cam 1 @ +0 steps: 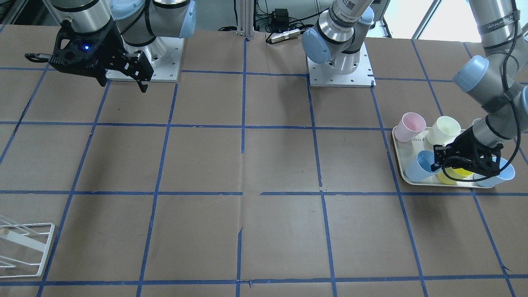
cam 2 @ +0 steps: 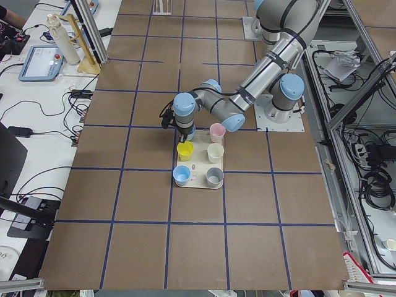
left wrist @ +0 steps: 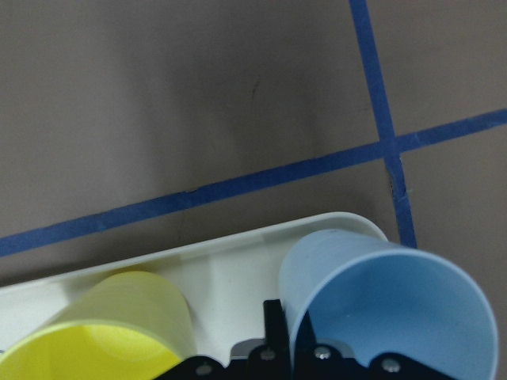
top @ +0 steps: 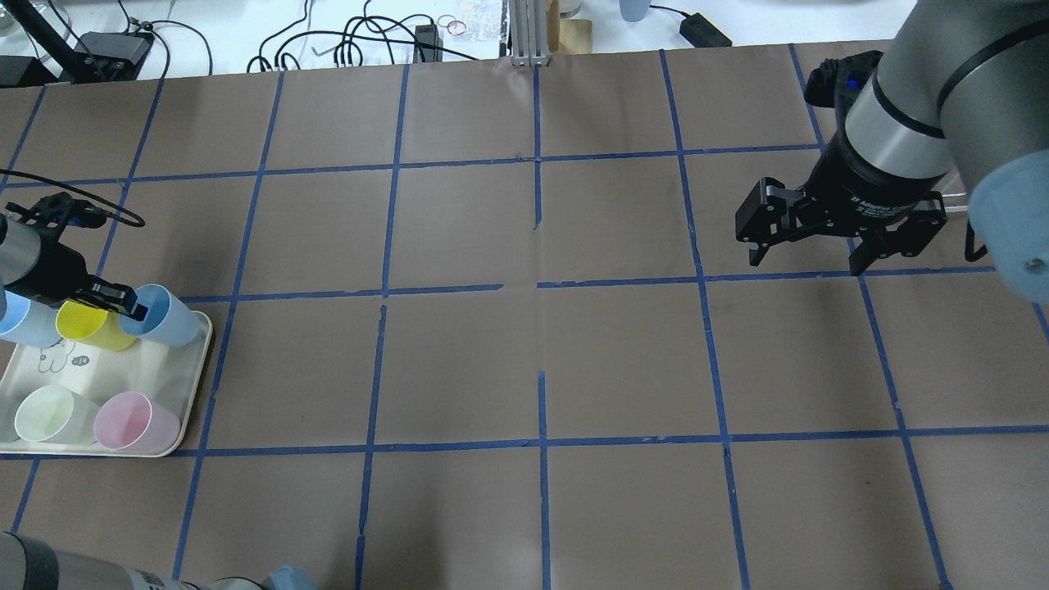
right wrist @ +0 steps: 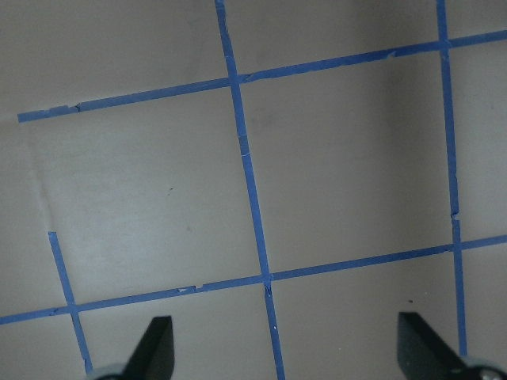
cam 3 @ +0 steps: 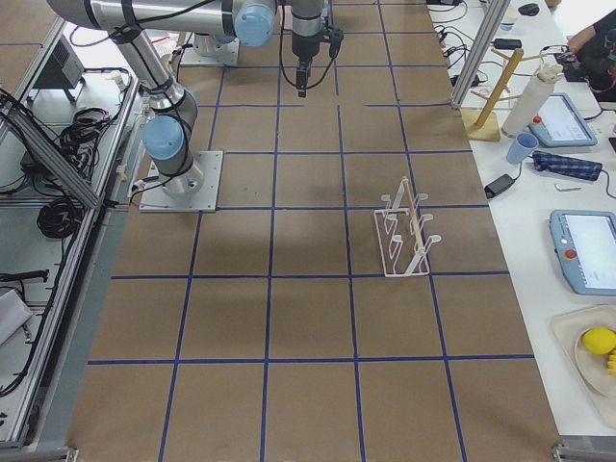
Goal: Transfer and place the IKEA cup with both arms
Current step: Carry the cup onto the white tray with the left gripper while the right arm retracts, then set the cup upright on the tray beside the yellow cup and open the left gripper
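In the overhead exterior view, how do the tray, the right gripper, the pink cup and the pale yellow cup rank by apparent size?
1. tray
2. right gripper, raised nearer the camera, so perhaps flattered
3. pink cup and pale yellow cup: alike, no ranking

The left arm (cam 2: pixel 266 68) stretches far out to its own side, elbow bent and wrist turned down, so that the left gripper (top: pixel 129 307) hangs low and points at the table. In the wrist view one black finger (left wrist: pixel 275 324) stands just against the outer wall of the blue cup (left wrist: pixel 388 309). The gripper is closed on the cup's thin wall. The right arm (top: pixel 910 106) is folded in close to its base. The right gripper (top: pixel 805 264) hovers high, facing straight down, with its jaws spread wide and nothing between them.
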